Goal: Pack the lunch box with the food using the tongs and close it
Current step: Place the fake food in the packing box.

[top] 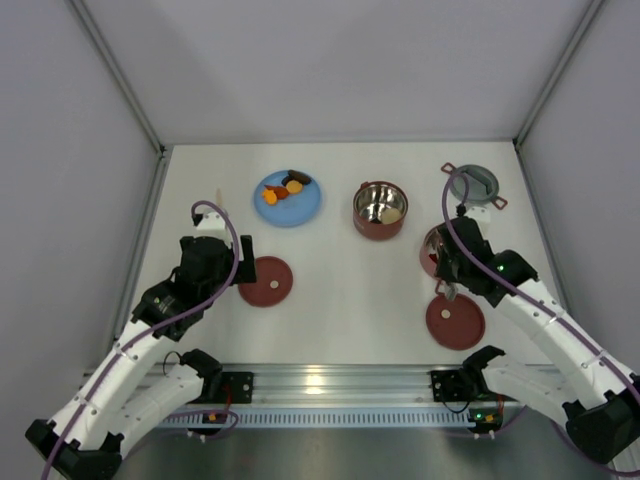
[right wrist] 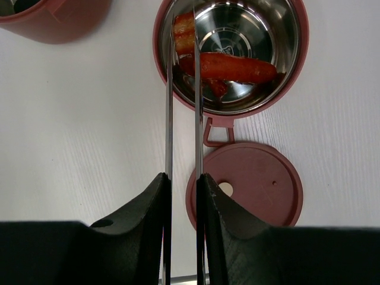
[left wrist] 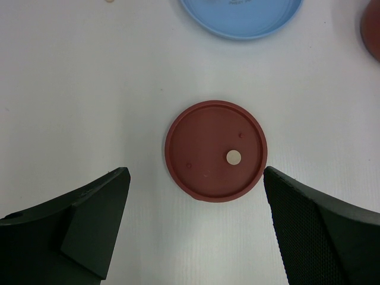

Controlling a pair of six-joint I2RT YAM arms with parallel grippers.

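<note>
R hand (right wrist: 183, 189) clenched on the tongs (right wrist: 168, 101) mid-arm, tips over the open bowl (right wrist: 298, 59) at the counter (right wrist: 83, 124)'s right side — orange-red food (right wrist: 237, 66) inside. L hand (left wrist: 195, 178) wide open above a flat lid (left wrist: 208, 136). Tongs prob. light, springy, slick steel — squeeze gently mid-arm.

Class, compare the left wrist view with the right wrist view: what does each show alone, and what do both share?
Left wrist only: the light-blue plate and the open left tool. Right wrist only: the right tool shut on the tongs, and a bowl holding orange food. Both: white table, plus a dark-red disc each: left lid, right lid.
</note>
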